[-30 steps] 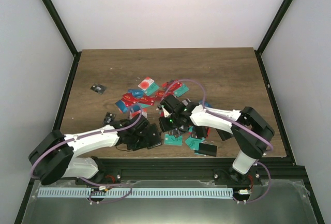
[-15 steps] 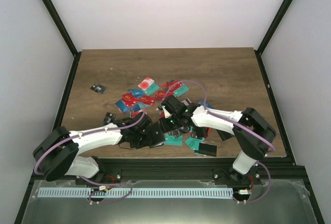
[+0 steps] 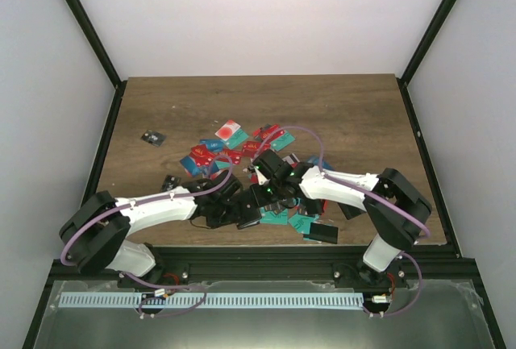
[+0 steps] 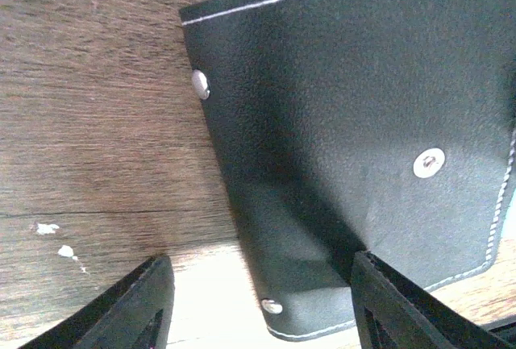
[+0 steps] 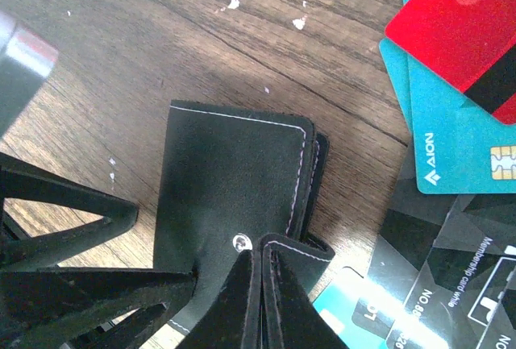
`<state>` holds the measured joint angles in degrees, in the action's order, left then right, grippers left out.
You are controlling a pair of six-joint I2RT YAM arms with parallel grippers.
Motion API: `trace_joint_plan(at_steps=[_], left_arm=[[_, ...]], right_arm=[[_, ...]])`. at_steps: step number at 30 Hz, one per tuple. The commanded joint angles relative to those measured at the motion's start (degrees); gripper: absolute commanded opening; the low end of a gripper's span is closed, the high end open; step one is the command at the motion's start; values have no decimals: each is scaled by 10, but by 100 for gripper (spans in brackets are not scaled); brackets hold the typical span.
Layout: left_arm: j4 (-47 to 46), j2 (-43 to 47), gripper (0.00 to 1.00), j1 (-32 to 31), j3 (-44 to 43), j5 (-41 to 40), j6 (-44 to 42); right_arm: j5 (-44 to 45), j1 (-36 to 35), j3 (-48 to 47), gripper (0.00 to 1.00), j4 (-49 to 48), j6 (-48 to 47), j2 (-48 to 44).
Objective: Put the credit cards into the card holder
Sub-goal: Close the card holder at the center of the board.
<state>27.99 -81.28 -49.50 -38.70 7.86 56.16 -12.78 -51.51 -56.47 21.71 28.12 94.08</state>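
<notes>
The right tool [image 5: 260,267] is seen clenched, its tips pressed together on the stitched flap edge of the card holder [image 5: 234,180], close beside a silver snap [image 5: 239,242]. The left tool [image 4: 260,272] is held released, its fingers [image 4: 149,301] spread to either side of one edge of the same black holder, whose upper leaf appears raised off the lower one. The holder is found on the desk [image 3: 339,115] near the front edge, between the two tools. Just beside it, teal and red credit cards [image 5: 451,164] are laid overlapping, with dark printed ones below them. More cards are scattered toward the desk's middle, and one small dark piece [image 3: 151,137] is set well apart at the left.
</notes>
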Motion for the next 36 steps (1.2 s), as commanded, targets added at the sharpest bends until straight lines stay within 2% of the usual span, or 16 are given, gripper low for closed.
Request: trace_joint_plan(at_steps=[1,11,13,18,22,28,36], left_arm=[[-11,3,64,1,-12,-15,6],[-39,-40,65,2,-17,-11,7],[-49,-47,62,1,-17,-9,9],[-57,-58,45,2,-11,-9,12],[-71,-48,38,1,14,-5,19],[-98,-40,44,2,32,13,20],[-105,-47,46,1,33,19,12]], right_arm=[[-8,-5,7,1,-8,0,-16],[-8,-5,13,1,-15,6,-9],[-12,-5,17,1,-21,7,-10],[-23,-5,33,1,-43,15,-13],[-36,-5,42,1,-65,24,-10],[-41,-5,41,1,-81,37,0],[-44,-5,43,1,-91,46,15]])
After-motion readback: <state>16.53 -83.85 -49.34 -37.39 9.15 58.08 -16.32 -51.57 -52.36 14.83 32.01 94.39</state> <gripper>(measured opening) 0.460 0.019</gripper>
